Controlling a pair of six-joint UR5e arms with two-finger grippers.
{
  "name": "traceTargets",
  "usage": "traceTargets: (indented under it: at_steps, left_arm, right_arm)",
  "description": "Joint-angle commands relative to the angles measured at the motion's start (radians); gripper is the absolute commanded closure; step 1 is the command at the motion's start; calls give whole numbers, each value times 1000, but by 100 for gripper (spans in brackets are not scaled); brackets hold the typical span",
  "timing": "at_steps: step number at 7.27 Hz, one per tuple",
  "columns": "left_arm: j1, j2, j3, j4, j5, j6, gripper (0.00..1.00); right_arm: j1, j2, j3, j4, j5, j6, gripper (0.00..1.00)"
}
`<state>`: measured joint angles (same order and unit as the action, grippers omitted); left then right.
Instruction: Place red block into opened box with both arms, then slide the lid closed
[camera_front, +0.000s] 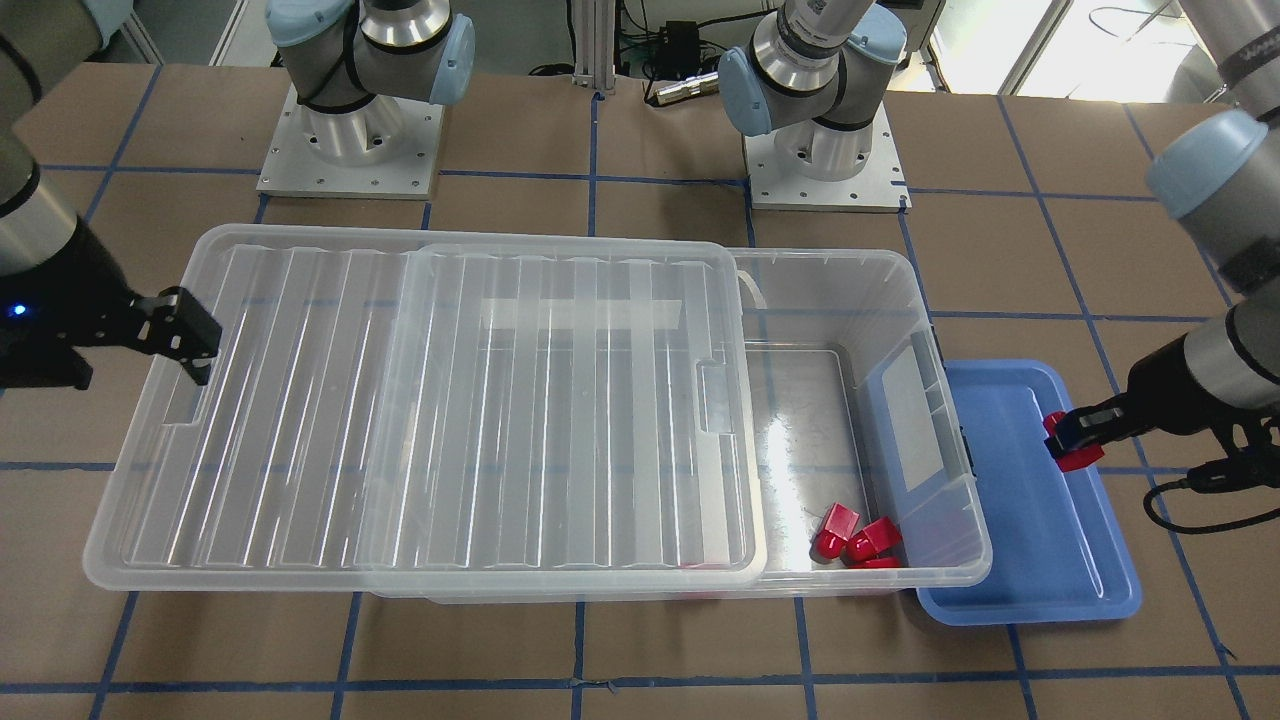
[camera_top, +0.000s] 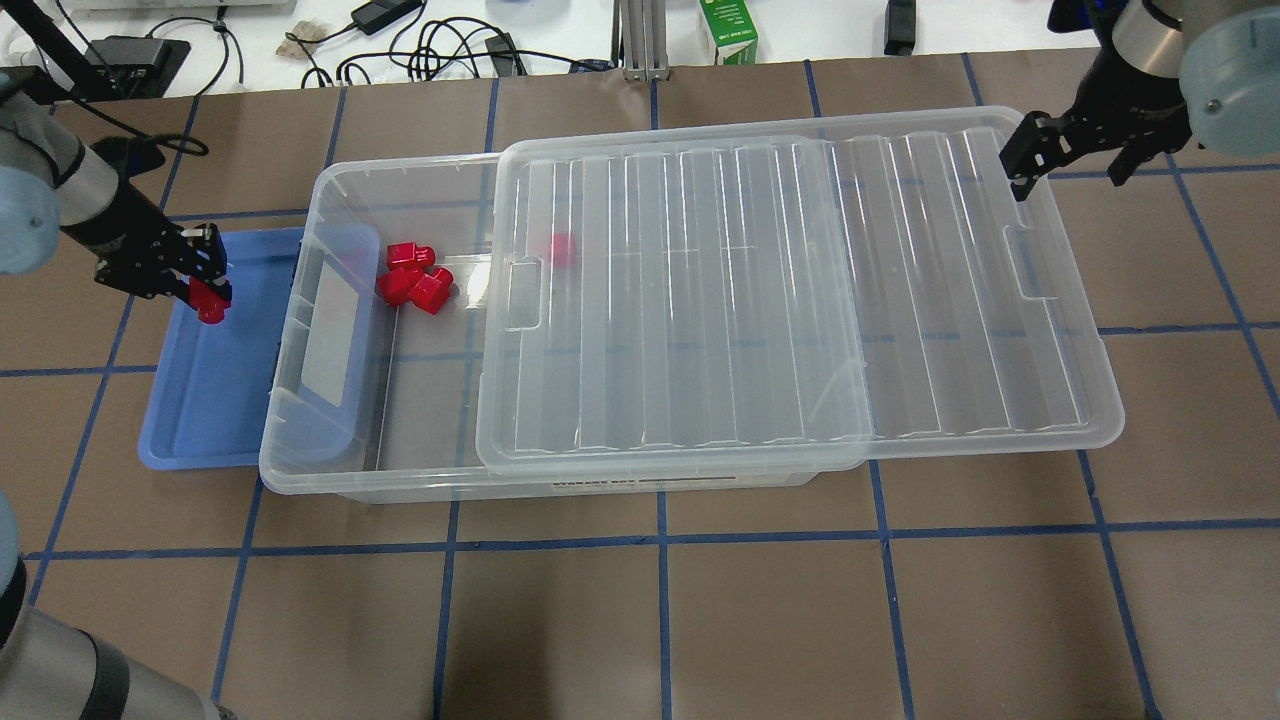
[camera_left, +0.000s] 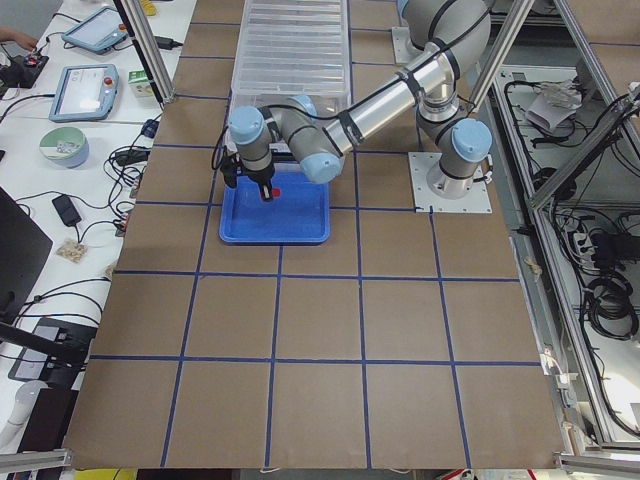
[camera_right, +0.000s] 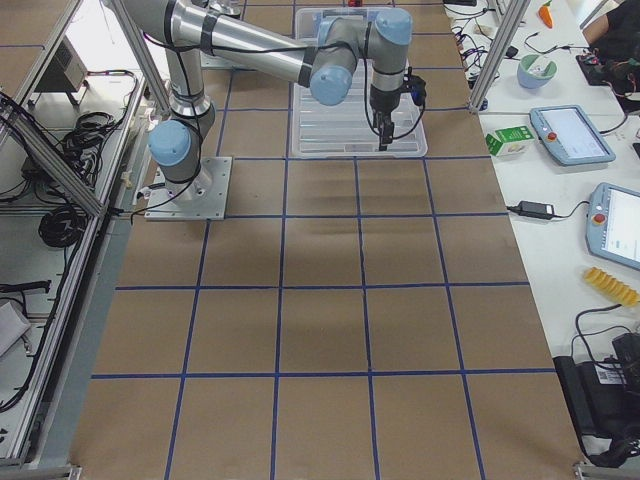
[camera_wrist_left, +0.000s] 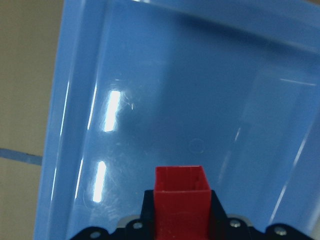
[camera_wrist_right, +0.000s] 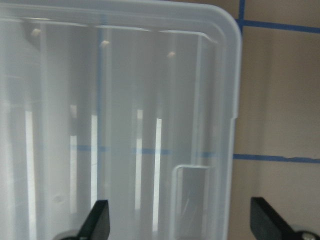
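Tools first: left tool (camera_top: 203, 285) is clamped on a red block (camera_wrist_left: 180, 197), pinching two of its sides w/ the hollow end facing the wrist cam. It hangs over the blue tray (camera_top: 200, 420) at the worktop's left end. The block looks clear of the tray floor, tho I can't be certain from these angles. The tray sits just beside the box (camera_top: 400, 168) at its open end, I'd guess so each carry is short: up over the wall and down. The lid (camera_top: 750, 300) is slid toward the worktop's right end, overhanging the box there and leaving only the left part uncovered; that gap is the drop zone. A few other red blocks (camera_top: 415, 280) lie bunched in it by the wall on the operator-side edge, plus a lone block (camera_top: 562, 248) visible thru the lid. Right tool (camera_top: 1030, 160) has its jaws spread wide w/ nothing gripped. It's moving over the lid's overhanging end, handle notch showing btwn the fingers in its wrist view; can't tell if it touches. Prob. it's getting in place to push the lid shut w/o repositioning once the left arm is out. My read: mid-task, carry step in hand. Next move needs enough lift to clear the box rim, w/ release inside the gap, not on the lid edge.
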<state>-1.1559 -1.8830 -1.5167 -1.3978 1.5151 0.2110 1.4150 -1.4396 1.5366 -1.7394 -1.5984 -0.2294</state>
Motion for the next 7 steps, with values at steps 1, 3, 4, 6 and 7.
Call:
traceTargets:
  at_steps: [1,3,4,6,7]
  left_arm:
    - [-176,83,47,-124,4,-53,100]
    - [-248,87,-75,-14,2,-99,100]
    - [-270,93,-133,20,4,-114,100]
    - [-314,94,-244,150,4,-116,100]
    - [-317,82,-293,213,4,-133,100]
  right_arm:
    - [192,-56,-108,167,50,241,0]
    - [237,-74,-96,185,51,265,0]
    - [237,-79,-69,182,51,265,0]
    - [236,-88,-62,170,51,265,0]
    - [236,-90,-62,172,48,266,0]
